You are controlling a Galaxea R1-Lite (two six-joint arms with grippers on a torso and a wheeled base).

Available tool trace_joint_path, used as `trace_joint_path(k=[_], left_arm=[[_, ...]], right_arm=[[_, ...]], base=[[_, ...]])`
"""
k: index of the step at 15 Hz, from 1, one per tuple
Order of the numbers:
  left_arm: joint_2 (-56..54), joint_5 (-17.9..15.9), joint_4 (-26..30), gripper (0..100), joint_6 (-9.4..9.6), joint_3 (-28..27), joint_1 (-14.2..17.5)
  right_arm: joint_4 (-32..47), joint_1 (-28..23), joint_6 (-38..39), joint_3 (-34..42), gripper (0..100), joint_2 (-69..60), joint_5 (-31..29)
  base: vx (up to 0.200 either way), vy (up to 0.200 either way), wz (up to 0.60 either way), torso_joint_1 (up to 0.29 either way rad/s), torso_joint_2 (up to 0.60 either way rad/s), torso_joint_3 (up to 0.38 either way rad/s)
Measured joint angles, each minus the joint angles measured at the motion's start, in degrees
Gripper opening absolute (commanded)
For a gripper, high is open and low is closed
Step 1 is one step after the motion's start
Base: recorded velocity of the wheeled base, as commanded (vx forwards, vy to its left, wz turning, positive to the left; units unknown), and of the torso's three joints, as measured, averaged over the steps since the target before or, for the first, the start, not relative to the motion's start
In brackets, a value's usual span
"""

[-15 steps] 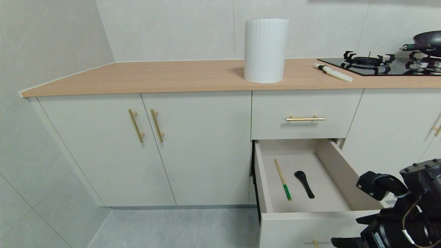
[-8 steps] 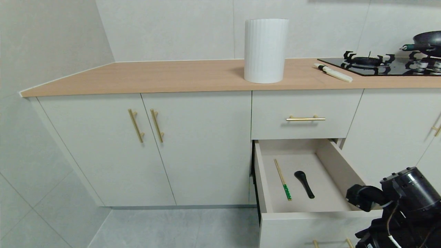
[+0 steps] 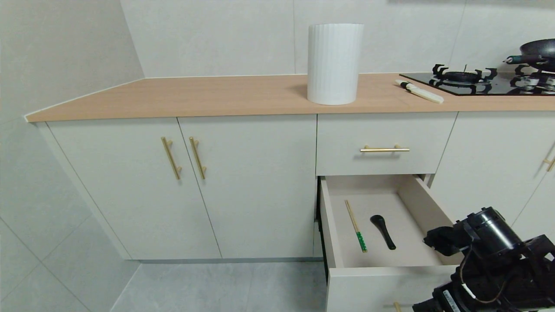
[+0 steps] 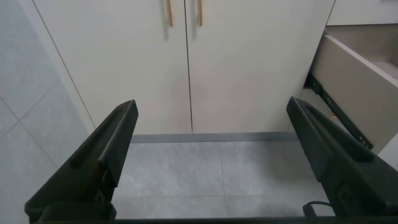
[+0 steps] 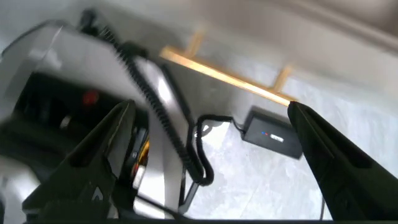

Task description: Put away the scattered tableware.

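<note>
drawer (image 3: 422,212) holds one chopstick pair (image 3: 355,225) and one spoon (image 3: 383,232).

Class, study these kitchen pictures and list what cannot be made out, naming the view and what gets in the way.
- Head view: the open drawer's front right corner is hidden behind the right arm.
- Head view: the pan is cut off by the right edge.
- Head view: the white container's own wall hides whatever is inside.
- Right wrist view: the gold handle is blurred, and which cabinet front it belongs to is unclear.
</note>
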Motion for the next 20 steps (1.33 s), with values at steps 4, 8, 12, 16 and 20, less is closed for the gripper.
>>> trace_joint_path(k=[4,8,12,16,20], left_arm=[[0.0,0.02,0.0,100,0.0,0.0,0.0],[0.0,0.0,0.0,100,0.0,0.0,0.0],[0.0,0.0,0.0,100,0.0,0.0,0.0],[0.0,0.0,-0.02,100,-0.02,0.0,0.0],[0.0,0.0,0.0,100,-0.02,0.0,0.0]], right_arm=[[-0.05,0.06,5.08,-3.1,100,3.17,-2.74],[-4.89,0.11,8.45,-4.5,100,5.38,-6.49],[-13.73,0.06,11.87,-4.36,100,9.63,-12.13],[-21.58,0.09,13.87,-4.11,100,13.92,-15.36],[-31.68,-0.17,16.48,-4.04,100,18.31,-18.02]], base=[[0.0,0.0,0.0,0.0,0.0,0.0],[0.0,0.0,0.0,0.0,0.0,0.0],[0.0,0.0,0.0,0.0,0.0,0.0],[0.0,0.0,0.0,0.0,0.0,0.0],[0.0,0.0,0.0,0.0,0.0,0.0]])
